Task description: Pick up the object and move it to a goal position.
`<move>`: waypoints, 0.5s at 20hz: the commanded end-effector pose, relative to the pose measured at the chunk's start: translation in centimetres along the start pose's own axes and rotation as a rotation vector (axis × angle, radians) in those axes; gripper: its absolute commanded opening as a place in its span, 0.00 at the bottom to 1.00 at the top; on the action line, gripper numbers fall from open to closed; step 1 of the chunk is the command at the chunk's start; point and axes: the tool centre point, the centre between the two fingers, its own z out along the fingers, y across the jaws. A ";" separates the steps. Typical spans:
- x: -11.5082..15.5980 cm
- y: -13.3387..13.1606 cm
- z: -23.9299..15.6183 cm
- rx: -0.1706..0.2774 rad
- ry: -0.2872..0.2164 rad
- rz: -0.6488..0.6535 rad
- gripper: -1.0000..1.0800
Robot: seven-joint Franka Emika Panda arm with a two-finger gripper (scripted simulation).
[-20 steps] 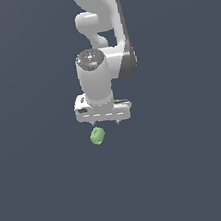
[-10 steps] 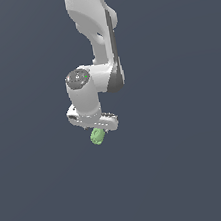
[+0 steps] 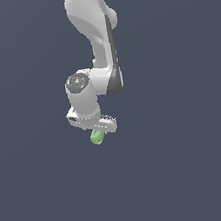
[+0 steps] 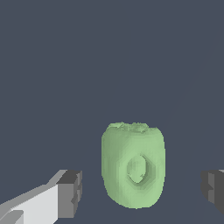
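Observation:
The object point(image 3: 97, 137) is a small light-green lumpy blob just under the white hand of the arm in the exterior view. In the wrist view the object point(image 4: 133, 168) stands between the two dark finger pads point(image 4: 71, 192), with a clear gap on each side. My gripper point(image 3: 97, 133) is open around it, and neither finger touches it. The gap at the far pad point(image 4: 212, 186) is the wider one. In the exterior view the fingers are mostly hidden by the hand and the blob.
A plain dark grey-blue background point(image 3: 193, 170) fills both views, with no other objects, edges or containers. The white arm point(image 3: 94, 29) rises above the hand to the top of the exterior view.
The hand has moved toward the exterior view's left and come down over the object. The object has stayed in the same spot.

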 end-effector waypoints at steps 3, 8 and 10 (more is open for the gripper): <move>-0.1 0.1 2.2 0.000 -0.001 0.003 0.96; -0.1 0.1 4.1 0.000 0.000 0.005 0.96; 0.0 0.1 4.3 0.000 0.000 0.005 0.96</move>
